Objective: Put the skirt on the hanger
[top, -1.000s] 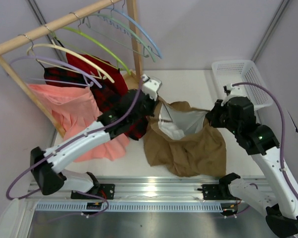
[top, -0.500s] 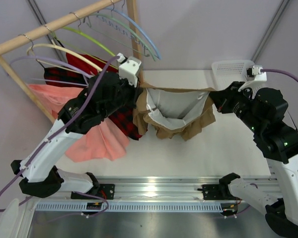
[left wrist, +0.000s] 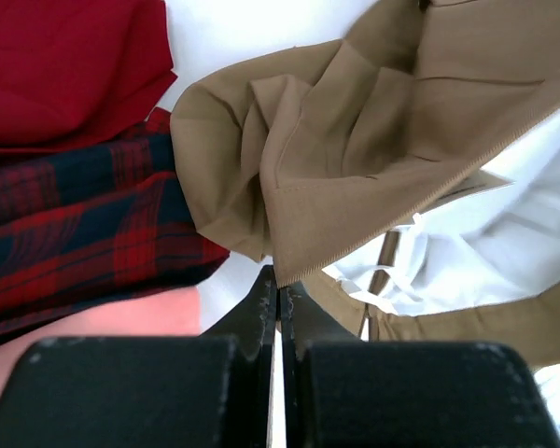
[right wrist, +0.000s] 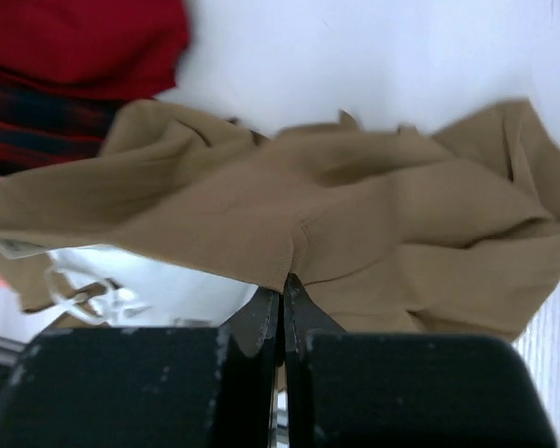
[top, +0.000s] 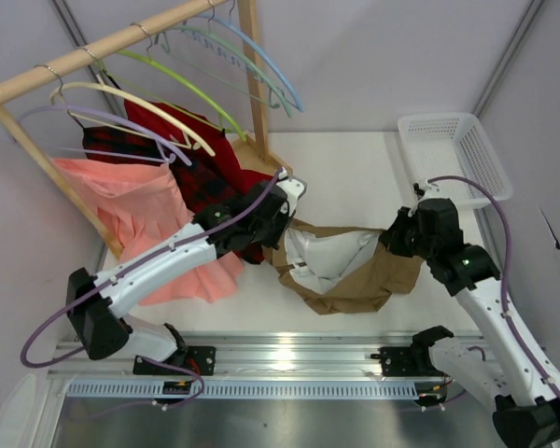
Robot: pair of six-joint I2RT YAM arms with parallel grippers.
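The tan skirt [top: 355, 275] sags crumpled on the white table between my two arms, its white lining [top: 331, 250] showing at the open waist. My left gripper [top: 286, 230] is shut on the waist edge at the skirt's left end; in the left wrist view the fingertips [left wrist: 278, 280] pinch a fold of tan cloth [left wrist: 355, 140]. My right gripper [top: 393, 239] is shut on the right end of the waist, and the right wrist view shows its tips [right wrist: 282, 285] clamped on the tan waist edge [right wrist: 355, 205]. The pale sage-green hanger [top: 233, 51] hangs on the rail at the back left, apart from both grippers.
A wooden rack [top: 103, 47] at the back left carries several hangers, a red-and-black plaid skirt [top: 201, 177], a red garment [top: 189, 126] and a salmon-pink skirt [top: 140, 215]. Its upright post [top: 255, 84] stands just behind my left gripper. A white basket [top: 453, 149] sits at the back right.
Half a second ago both arms held the skirt raised and stretched wide. Both have come down and nearer each other, and the skirt now lies slack on the table.
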